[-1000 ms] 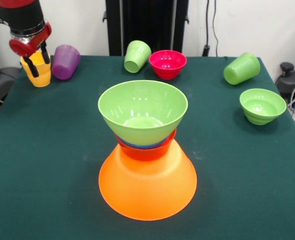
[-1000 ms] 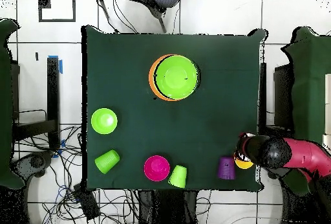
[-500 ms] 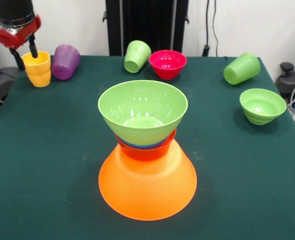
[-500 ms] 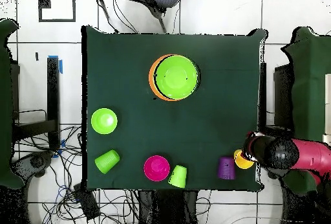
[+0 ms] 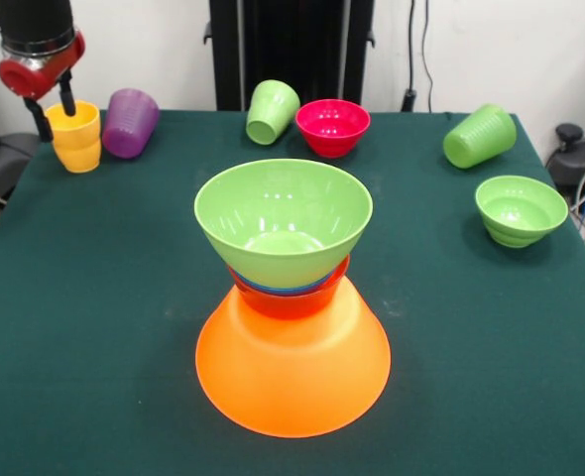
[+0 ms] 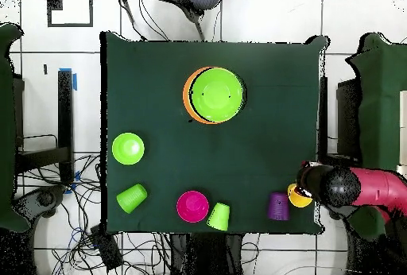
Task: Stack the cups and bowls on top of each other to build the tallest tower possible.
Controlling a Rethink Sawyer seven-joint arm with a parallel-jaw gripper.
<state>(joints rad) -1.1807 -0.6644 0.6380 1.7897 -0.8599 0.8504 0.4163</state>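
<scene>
The tower [image 5: 291, 317] stands mid-table, nearer the camera side in the front view. We note its huge orange bowl [image 5: 292, 372] upside down as the wide base. On it sit a red-orange bowl [image 5: 292, 296] and a thin blue rim [image 5: 273, 288]. The large light green bowl [image 5: 284, 220] is on top, mouth up.

The yellow cup [image 5: 75, 137] stands upright at the table's far left corner in the front view. The purple cup [image 5: 129, 122] lies tilted just beside it. Along the far edge we see a light green cup [image 5: 272, 110] on its side next to the pink bowl [image 5: 332, 126]. A second light green cup [image 5: 480, 135] lies toppled toward the right. The small green bowl [image 5: 520, 209] sits mouth up near it.

The arm comes down from the upper left corner, its red and black wrist close above the yellow cup. The tool [image 5: 55, 107] has its two dark fingers [image 5: 66, 96] spread apart, astride the cup's near rim. We cannot tell whether they touch it. In the overhead view the arm reaches in from the table's right edge.

We read no labels or writing on the green table [image 5: 94, 297].
</scene>
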